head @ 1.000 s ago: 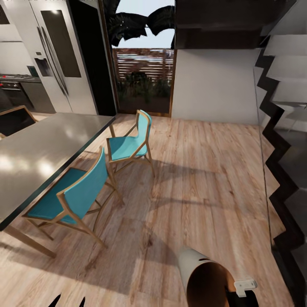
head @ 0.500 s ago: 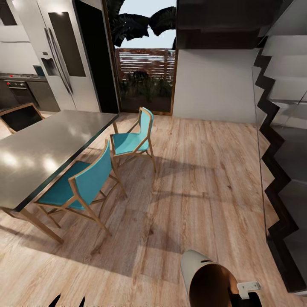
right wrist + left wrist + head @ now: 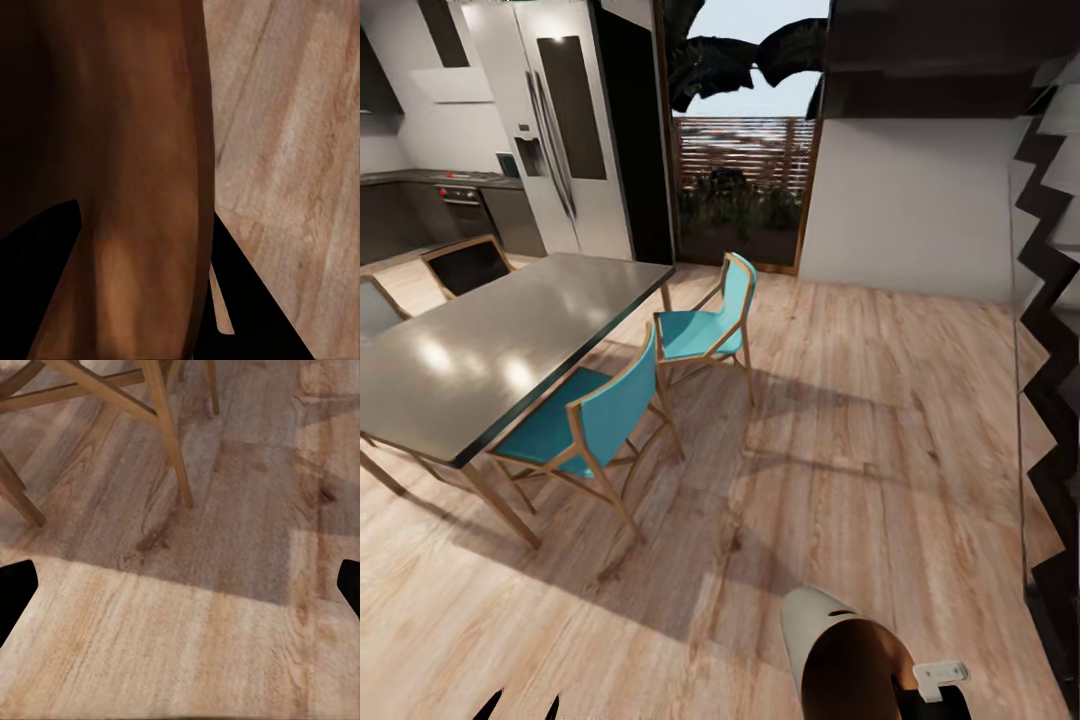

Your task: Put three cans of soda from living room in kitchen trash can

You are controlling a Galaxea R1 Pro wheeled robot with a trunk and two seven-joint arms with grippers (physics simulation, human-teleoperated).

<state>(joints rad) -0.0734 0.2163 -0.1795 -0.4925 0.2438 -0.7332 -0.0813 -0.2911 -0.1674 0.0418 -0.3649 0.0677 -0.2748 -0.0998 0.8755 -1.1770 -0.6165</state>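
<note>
**Bin carried on its side past the dining table**

At the bottom right of the head view the tash can [image 3: 830,650] is held tilted, its pale grey outside up and its copper-brown inside facing the camera. The right gripper [image 3: 142,300] clamps its wall: in the right wrist view one dark finger lies inside against the brown lining and the other outside, over the wood floor [image 3: 840,420]. At the bottom left edge of the head view show the two dark tips of the left gripper [image 3: 520,708]; in the left wrist view its fingers [image 3: 13,592] stand wide apart with nothing between them, above floor planks and chair legs.

Further up, left of centre, two teal chairs [image 3: 595,425] stand at a grey dining table [image 3: 490,350]. Beyond, in the upper left, is the kitchen [image 3: 430,190] with a steel fridge [image 3: 555,130] and dark cabinets. A glass door [image 3: 745,150] opens on a garden at top centre, and a staircase [image 3: 1050,330] runs down the right edge.
</note>
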